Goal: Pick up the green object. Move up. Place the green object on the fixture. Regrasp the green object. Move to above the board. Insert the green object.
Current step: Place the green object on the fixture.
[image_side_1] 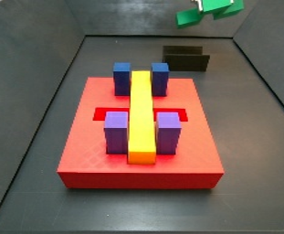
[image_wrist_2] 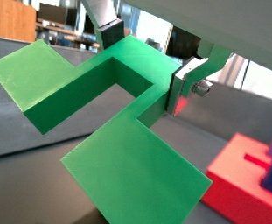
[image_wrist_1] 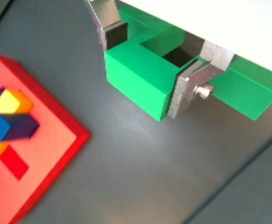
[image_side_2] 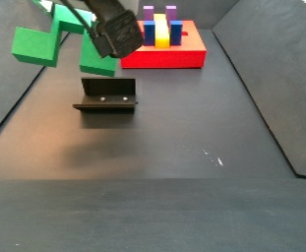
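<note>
The gripper [image_wrist_1: 149, 63] is shut on the green object [image_wrist_1: 144, 77], a matte green arch piece, its silver fingers [image_wrist_1: 193, 89] clamping the raised centre block. The piece shows in both wrist views [image_wrist_2: 115, 114] and hangs in the air, high above the floor in both side views [image_side_1: 209, 9] [image_side_2: 57, 37]. The dark L-shaped fixture [image_side_2: 105, 95] stands on the floor below and a little beside the piece, and also shows in a side view [image_side_1: 187, 58]. The red board [image_side_1: 138, 137] carries blue and purple blocks and a long yellow bar [image_side_1: 142, 114], apart from the gripper.
The dark floor is bounded by low grey walls [image_side_1: 40, 110]. The board's corner shows in both wrist views [image_wrist_1: 27, 131] [image_wrist_2: 249, 179]. Blue blocks [image_side_1: 141, 77] stand at the board's far end, purple blocks [image_side_1: 142, 131] nearer.
</note>
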